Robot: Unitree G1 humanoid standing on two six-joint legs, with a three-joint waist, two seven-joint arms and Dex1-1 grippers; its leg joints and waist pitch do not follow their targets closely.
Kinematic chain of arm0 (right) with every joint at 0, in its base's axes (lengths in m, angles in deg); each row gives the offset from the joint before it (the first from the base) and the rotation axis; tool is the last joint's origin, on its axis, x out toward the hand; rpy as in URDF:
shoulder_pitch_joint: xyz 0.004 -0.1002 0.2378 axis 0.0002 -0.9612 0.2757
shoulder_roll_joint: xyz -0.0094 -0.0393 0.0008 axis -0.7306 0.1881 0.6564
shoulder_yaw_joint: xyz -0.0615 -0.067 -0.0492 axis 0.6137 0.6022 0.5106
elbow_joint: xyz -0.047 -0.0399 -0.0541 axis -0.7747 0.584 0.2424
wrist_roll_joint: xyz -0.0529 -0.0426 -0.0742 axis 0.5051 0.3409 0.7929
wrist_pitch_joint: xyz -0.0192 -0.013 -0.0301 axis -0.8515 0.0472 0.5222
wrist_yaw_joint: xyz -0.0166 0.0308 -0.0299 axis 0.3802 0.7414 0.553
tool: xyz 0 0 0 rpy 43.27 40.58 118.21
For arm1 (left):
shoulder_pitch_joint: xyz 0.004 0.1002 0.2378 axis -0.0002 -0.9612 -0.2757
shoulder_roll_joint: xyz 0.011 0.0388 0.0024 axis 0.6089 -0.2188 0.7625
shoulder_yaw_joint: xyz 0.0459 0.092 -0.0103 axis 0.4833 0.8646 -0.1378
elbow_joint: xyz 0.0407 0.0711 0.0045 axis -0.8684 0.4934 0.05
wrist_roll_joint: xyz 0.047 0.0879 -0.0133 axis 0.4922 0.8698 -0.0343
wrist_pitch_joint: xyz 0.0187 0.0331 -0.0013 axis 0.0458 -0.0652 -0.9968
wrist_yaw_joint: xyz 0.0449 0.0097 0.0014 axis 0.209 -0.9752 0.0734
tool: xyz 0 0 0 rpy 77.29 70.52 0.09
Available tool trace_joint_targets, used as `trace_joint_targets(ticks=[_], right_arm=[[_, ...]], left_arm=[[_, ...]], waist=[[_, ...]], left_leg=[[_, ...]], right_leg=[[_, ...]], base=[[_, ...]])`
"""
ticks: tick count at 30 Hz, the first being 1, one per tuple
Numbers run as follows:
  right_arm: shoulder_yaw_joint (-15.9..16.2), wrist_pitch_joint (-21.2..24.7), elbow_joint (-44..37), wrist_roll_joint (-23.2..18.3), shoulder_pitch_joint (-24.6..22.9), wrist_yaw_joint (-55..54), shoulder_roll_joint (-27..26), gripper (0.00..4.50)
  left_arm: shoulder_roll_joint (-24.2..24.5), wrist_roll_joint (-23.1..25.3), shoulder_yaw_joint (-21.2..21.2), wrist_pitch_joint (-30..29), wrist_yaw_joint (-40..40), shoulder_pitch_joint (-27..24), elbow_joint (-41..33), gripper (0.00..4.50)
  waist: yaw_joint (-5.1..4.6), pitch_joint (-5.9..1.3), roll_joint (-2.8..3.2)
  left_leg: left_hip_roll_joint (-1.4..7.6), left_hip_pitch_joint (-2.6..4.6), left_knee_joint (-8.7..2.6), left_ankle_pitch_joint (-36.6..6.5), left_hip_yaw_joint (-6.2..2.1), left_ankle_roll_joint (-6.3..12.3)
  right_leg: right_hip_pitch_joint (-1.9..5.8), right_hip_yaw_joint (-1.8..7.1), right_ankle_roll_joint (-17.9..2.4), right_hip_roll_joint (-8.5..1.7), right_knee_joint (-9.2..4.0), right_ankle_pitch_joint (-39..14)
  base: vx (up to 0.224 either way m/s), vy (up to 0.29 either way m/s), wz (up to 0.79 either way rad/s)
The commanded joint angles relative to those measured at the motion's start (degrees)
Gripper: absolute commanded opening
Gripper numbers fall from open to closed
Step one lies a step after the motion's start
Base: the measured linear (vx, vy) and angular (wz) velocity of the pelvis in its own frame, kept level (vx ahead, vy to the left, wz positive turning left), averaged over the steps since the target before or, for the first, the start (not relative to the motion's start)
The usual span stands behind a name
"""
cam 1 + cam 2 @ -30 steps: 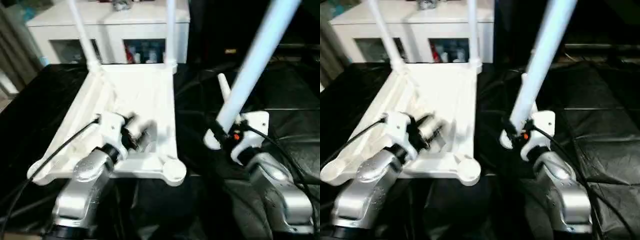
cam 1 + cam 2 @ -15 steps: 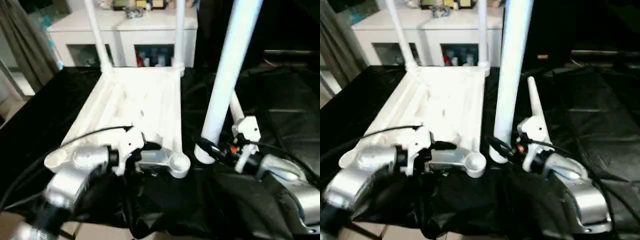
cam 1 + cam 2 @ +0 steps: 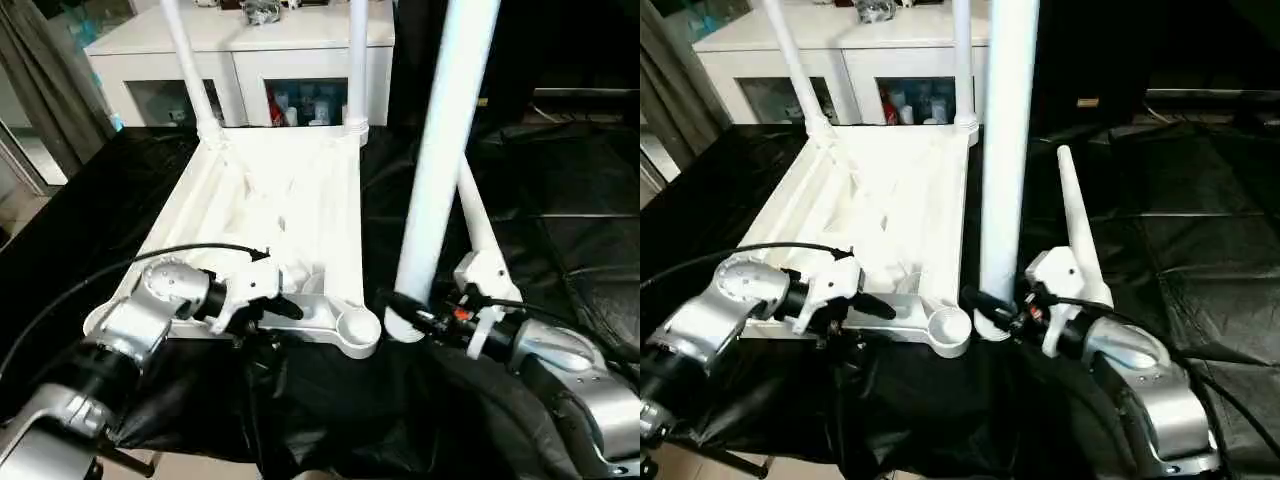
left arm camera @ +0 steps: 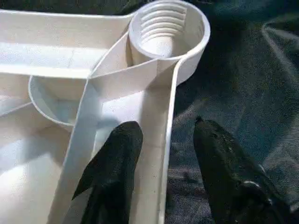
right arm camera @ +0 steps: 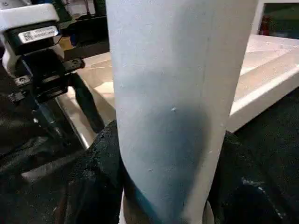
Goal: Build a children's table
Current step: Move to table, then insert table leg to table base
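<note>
The white tabletop (image 3: 290,200) lies upside down on black cloth, with two legs (image 3: 190,70) (image 3: 357,60) standing in its far corner sockets. My left gripper (image 3: 285,310) is open at the near rim. One finger (image 4: 117,154) rests inside the tabletop and the other over the cloth, just short of the empty near-right socket (image 4: 168,28). My right gripper (image 3: 415,315) is shut on a third leg (image 3: 445,150), held upright. That leg's lower end hangs just right of this socket (image 3: 357,328). A fourth leg (image 3: 1077,220) lies on the cloth behind my right wrist.
White cabinets with glass fronts (image 3: 250,60) stand behind the table, and a grey curtain (image 3: 50,90) hangs at the far left. The black cloth (image 3: 560,220) spreads to the right of the tabletop. It drapes over the table's near edge below my forearms.
My left gripper has come from inside the tabletop to its near rim and narrowed. My right arm has swung the held leg upright and closer to the near-right socket. The camera has shifted too.
</note>
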Motion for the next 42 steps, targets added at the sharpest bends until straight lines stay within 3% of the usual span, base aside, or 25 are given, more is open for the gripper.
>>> trace_joint_targets(ticks=[1, 4, 9, 10, 13, 16, 17, 20, 21, 24, 26, 29, 30, 31, 33, 34, 36, 37, 39, 40, 41, 42], right_arm=[[0.15, -1.22, 0.09, 0.14, 0.6, 0.14, -0.24, 1.93], [0.4, -1.43, 0.14, 0.43, 0.7, 0.14, -0.35, 1.93], [0.87, -1.94, 0.54, 0.91, 0.99, 0.19, -0.39, 1.93], [0.87, -1.97, 0.61, 0.94, 1.11, 0.24, -0.39, 1.93], [0.77, -2.15, 0.8, 1.03, 1.32, 0.29, -0.36, 1.93], [0.8, -2.29, 0.9, 1.2, 1.37, 0.26, -0.36, 1.93], [0.92, -2.46, 0.93, 1.47, 1.38, 0.23, -0.32, 1.93], [0.98, -2.6, 0.97, 1.62, 1.38, 0.25, -0.25, 1.93], [0.95, -2.76, 1.1, 1.64, 1.49, 0.28, -0.14, 1.93], [0.68, -2.57, 0.99, 1.33, 1.93, 0.07, -0.16, 1.93], [-0.34, -0.97, 0.72, -0.47, 2.69, -0.45, -1.06, 1.93], [-1.58, 1.35, 1.24, -2.59, 4.01, -1.59, -2.5, 1.93], [-2.57, 3.35, 2.45, -4.04, 5.68, -3.05, -3.77, 1.93], [-2.57, 3.35, 2.45, -4.04, 5.68, -3.05, -3.77, 1.93], [-3.34, 5.64, 5.62, -5.32, 8.73, -3.73, -4.78, 1.91], [-3.34, 5.64, 5.62, -5.32, 8.73, -3.73, -4.78, 1.91], [-2.66, 5.16, 7.93, -4.23, 10.26, -3.0, -4.52, 1.91], [-1.6, 5.03, 9.74, -3.27, 11.52, -1.98, -4.26, 1.91], [-0.39, 5.02, 11.63, -2.35, 12.91, -0.84, -4.02, 1.91], [0.04, 5.63, 12.36, -2.3, 13.55, -0.42, -4.09, 1.91], [0.04, 5.63, 12.36, -2.3, 13.55, -0.42, -4.09, 1.91], [0.14, 5.64, 12.45, -2.21, 13.61, -0.36, -4.06, 1.91]], left_arm=[[0.05, 0.75, 0.09, 0.95, -0.76, 0.86, 1.45, 1.81], [-0.42, 0.77, -0.2, 1.52, -1.04, 1.57, 2.91, 1.65], [-1.14, 1.41, -0.14, 3.1, -1.98, 2.73, 5.88, 1.32], [-1.41, 1.68, -0.02, 3.48, -1.92, 3.0, 6.54, 1.02], [-2.14, 2.35, 0.11, 4.64, -1.35, 3.7, 7.87, 0.82], [-2.55, 2.66, 0.16, 5.34, -1.0, 4.12, 8.64, 0.57], [-2.8, 2.94, 0.31, 5.95, -1.1, 4.49, 9.43, 0.45], [-2.97, 3.13, 0.41, 6.29, -1.24, 4.72, 9.95, 0.23], [-3.25, 3.37, 0.43, 6.59, -1.42, 5.03, 10.63, 0.12], [-3.71, 3.56, 0.14, 6.83, -1.77, 5.42, 11.62, 0.02], [-4.26, 2.26, -1.3, 4.73, -1.72, 5.24, 11.28, 0.02], [-4.54, 0.57, -2.31, 0.36, -1.08, 3.76, 8.24, 0.02], [-5.16, -0.33, -2.84, -2.19, 0.79, 1.84, 4.78, 0.02], [-5.16, -0.33, -2.84, -2.19, 0.79, 1.84, 4.78, 0.02], [-7.82, -0.07, -3.69, -5.98, 7.56, -0.95, 0.43, 0.0], [-7.82, -0.07, -3.69, -5.98, 7.56, -0.95, 0.43, 0.0], [-8.51, 0.69, -3.26, -7.75, 9.22, -2.27, -1.63, 0.0], [-9.25, 1.2, -2.83, -9.9, 10.61, -3.56, -3.73, 0.0], [-10.08, 1.71, -2.46, -12.34, 12.07, -4.94, -6.0, 0.0], [-10.4, 2.09, -2.16, -13.79, 12.57, -5.39, -7.19, 0.0], [-10.4, 2.09, -2.16, -13.79, 12.57, -5.39, -7.19, 0.0], [-10.43, 2.14, -2.13, -13.87, 12.6, -5.4, -7.25, 0.0]], waist=[[0.17, -3.24, -0.32], [0.12, -3.32, -0.29], [0.29, -3.46, -0.36], [0.3, -3.5, -0.36], [0.33, -3.48, 0.2], [0.31, -3.39, -0.02], [0.24, -3.23, 0.28], [0.27, -3.19, 0.24], [0.31, -3.25, 0.6], [0.26, -3.29, 0.2], [0.33, -3.36, 0.29], [0.11, -3.37, 0.09], [0.17, -3.45, -0.49], [0.12, -3.42, -0.29], [0.06, -3.48, -2.09], [0.32, -3.5, -1.28], [0.51, -3.59, -1.51], [0.36, -3.52, -2.81], [0.16, -3.31, -2.68], [0.38, -3.28, -2.55], [0.41, -3.24, -2.91], [0.55, -3.23, -2.87]], left_leg=[[5.3, 1.13, -5.39, -13.59, -1.81, 2.47], [5.31, 1.14, -5.48, -13.88, -1.68, 1.63], [5.33, 0.95, -5.31, -11.57, -1.57, 2.25], [5.33, 0.96, -5.26, -11.25, -1.56, 2.41], [5.29, 0.93, -5.22, -11.28, -1.57, 2.61], [5.41, 0.98, -5.34, -12.34, -1.56, 2.37], [5.36, 1.05, -5.5, -14.1, -1.53, 1.64], [5.46, 1.06, -5.58, -14.49, -1.55, 1.26], [5.45, 1.07, -5.53, -14.44, -1.6, 1.2], [5.43, 1.03, -5.49, -13.47, -1.5, 1.68], [5.45, 0.93, -5.4, -12.35, -1.53, 2.15], [5.46, 0.89, -5.33, -11.2, -1.54, 2.98], [5.51, 0.81, -5.2, -10.23, -1.47, 3.44], [5.5, 0.79, -5.24, -9.69, -1.48, 3.62], [5.6, 0.63, -5.02, -7.26, -1.18, 4.9], [5.58, 0.68, -4.85, -6.3, -1.17, 5.27], [5.6, 0.58, -4.76, -4.65, -1.06, 5.56], [5.59, 0.5, -4.87, -4.76, -0.87, 6.13], [5.47, 0.24, -4.86, -5.55, -0.92, 6.06], [5.5, 0.58, -4.75, -6.32, -0.64, 5.71], [5.61, 0.45, -4.77, -5.94, -0.59, 5.68], [5.61, 0.59, -4.77, -5.81, -0.44, 5.68]], right_leg=[[2.25, 1.61, -19.07, -3.7, -3.76, -1.44], [2.21, 1.65, -18.58, -3.67, -3.78, -1.09], [2.33, 1.66, -18.66, -3.8, -3.65, 1.86], [2.33, 1.65, -18.69, -3.8, -3.62, 2.36], [2.4, 1.6, -18.92, -3.83, -3.56, 3.06], [2.39, 1.63, -19.02, -3.81, -3.73, 1.99], [2.26, 1.6, -18.91, -3.69, -3.91, 0.18], [2.29, 1.71, -18.92, -3.8, -3.88, 0.22], [2.33, 1.72, -18.92, -3.88, -3.82, 0.32], [2.38, 1.72, -18.94, -3.84, -3.91, 0.94], [2.39, 1.69, -19.02, -3.9, -3.75, 1.81], [2.4, 1.71, -19.59, -4.03, -3.67, 1.97], [2.47, 1.75, -19.67, -4.13, -3.58, 1.68], [2.43, 1.67, -19.7, -4.08, -3.58, 1.63], [2.41, 1.62, -19.93, -4.15, -3.66, 1.78], [2.12, 1.58, -19.77, -4.06, -3.68, 1.1], [2.04, 1.6, -19.45, -3.72, -3.39, 2.82], [2.06, 1.48, -19.4, -3.72, -3.38, 3.57], [2.27, 1.41, -19.49, -3.95, -3.51, 1.78], [1.96, 1.57, -19.2, -3.93, -3.87, -0.39], [2.11, 1.64, -19.04, -3.91, -3.79, -0.63], [1.94, 1.64, -18.74, -3.82, -3.95, -0.98]], base=[[0.0, 0.0, 0.0], [0.0, 0.0, 0.0], [0.0, 0.0, 0.0], [0.0, 0.0, 0.0], [0.0, 0.0, 0.0], [0.0, 0.0, 0.0], [0.0, 0.0, 0.0], [0.0, 0.0, 0.0], [0.0, 0.0, 0.0], [0.0, 0.0, 0.0], [0.0, 0.0, 0.0], [0.0, 0.0, 0.0], [0.0, 0.0, 0.0], [0.0, 0.0, 0.0], [0.0, 0.0, 0.0], [0.0, 0.0, 0.0], [0.0, 0.0, 0.0], [0.0, 0.0, 0.0], [0.0, 0.0, 0.0], [0.0, 0.0, 0.0], [0.0, 0.0, 0.0], [0.0, 0.0, 0.0]])
